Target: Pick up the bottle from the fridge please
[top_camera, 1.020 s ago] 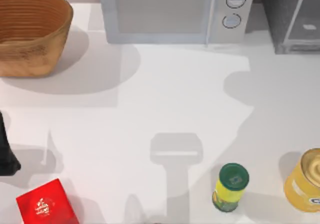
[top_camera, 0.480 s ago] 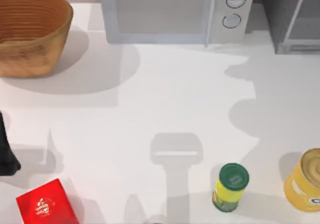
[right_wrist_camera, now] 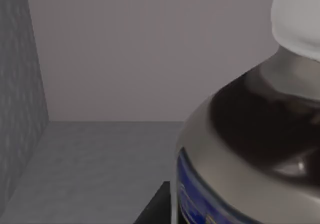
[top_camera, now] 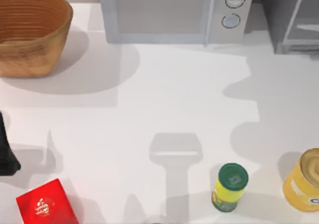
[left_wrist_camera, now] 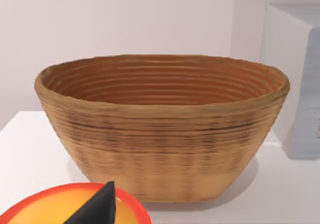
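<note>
Right wrist view is inside the fridge [right_wrist_camera: 100, 174], bottle [right_wrist_camera: 250, 149] at frame right, very close — centre on its body before closing; finger state can't tell.

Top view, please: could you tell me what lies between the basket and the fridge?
The microwave stands between the basket and the fridge, along the table's far edge.

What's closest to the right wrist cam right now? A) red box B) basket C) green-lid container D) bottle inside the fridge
D: the right wrist view looks into the grey fridge interior, with the bottle looming large in front, white cap and dark neck in sight.
</note>
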You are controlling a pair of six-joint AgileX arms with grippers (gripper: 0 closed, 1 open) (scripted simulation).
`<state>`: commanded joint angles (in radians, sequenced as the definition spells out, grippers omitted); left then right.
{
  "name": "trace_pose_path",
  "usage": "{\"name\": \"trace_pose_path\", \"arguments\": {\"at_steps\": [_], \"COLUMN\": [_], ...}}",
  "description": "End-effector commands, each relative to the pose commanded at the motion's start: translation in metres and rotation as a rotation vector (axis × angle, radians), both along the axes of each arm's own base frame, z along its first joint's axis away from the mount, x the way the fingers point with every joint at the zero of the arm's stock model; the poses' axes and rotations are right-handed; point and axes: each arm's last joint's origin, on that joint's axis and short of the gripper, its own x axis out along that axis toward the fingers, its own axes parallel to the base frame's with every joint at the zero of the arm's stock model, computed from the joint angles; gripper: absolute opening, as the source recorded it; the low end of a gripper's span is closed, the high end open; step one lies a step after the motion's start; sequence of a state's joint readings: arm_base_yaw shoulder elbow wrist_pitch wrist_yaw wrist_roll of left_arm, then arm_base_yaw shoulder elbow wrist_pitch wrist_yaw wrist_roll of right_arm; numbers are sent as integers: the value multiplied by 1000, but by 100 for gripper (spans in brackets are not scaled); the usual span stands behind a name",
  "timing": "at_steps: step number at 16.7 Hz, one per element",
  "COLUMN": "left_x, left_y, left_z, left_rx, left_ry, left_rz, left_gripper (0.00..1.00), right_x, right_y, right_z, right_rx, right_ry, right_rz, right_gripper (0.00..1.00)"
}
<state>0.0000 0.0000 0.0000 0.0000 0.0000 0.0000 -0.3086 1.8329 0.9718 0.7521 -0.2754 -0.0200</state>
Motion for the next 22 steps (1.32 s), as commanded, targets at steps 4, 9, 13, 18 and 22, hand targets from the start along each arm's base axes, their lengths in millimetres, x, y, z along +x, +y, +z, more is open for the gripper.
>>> {"name": "trace_pose_path", "arguments": {"at_steps": [4, 9, 13, 18, 22], "left_x": [0, 0, 0, 0, 0], "left_y": [0, 0, 0, 0, 0], "left_z": [0, 0, 0, 0, 0], "left_rx": [0, 0, 0, 0, 0], "left_ry": [0, 0, 0, 0, 0], "left_rz": [0, 0, 0, 0, 0], "left_gripper": [100, 100, 100, 100, 100], "right_x": [-3, -44, -113, -212, -259], "right_y": [6, 31, 60, 91, 102], "right_z": [3, 34, 62, 51, 10], "right_rx": [1, -12, -21, -17, -7], "right_ry": [6, -3, -36, -91, -119], "right_rz": [6, 3, -2, -2, 1], "right_gripper": [0, 0, 0, 0, 0]}}
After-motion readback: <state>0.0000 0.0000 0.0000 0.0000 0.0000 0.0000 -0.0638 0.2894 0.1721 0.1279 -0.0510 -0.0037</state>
